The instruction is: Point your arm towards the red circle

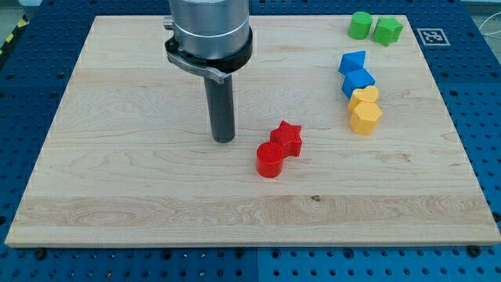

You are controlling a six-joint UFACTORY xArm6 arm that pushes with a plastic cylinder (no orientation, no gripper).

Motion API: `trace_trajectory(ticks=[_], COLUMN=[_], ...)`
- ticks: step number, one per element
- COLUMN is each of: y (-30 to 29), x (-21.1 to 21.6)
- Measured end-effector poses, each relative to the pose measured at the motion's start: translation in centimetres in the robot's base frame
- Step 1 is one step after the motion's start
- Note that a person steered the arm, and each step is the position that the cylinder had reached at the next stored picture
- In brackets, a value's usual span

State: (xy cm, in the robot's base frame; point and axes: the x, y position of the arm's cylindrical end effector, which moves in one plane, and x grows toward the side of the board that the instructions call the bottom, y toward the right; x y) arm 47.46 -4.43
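The red circle point(270, 160) is a short red cylinder lying near the middle of the wooden board point(117, 180). A red star point(287, 138) touches it at its upper right. My tip point(224, 139) is the lower end of a dark rod hanging from the grey arm at the view's top. It rests on the board to the left of the red circle and slightly above it, with a small gap between them.
At the view's right, two blue blocks point(355, 72) and two yellow blocks point(365, 110) form a column. Two green blocks point(374, 27) sit at the top right. A marker tag point(433, 35) is at the board's top right corner.
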Motion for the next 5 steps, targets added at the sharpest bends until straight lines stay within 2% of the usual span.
trace_trajectory(ticks=[5], y=[2.4], x=[0.7])
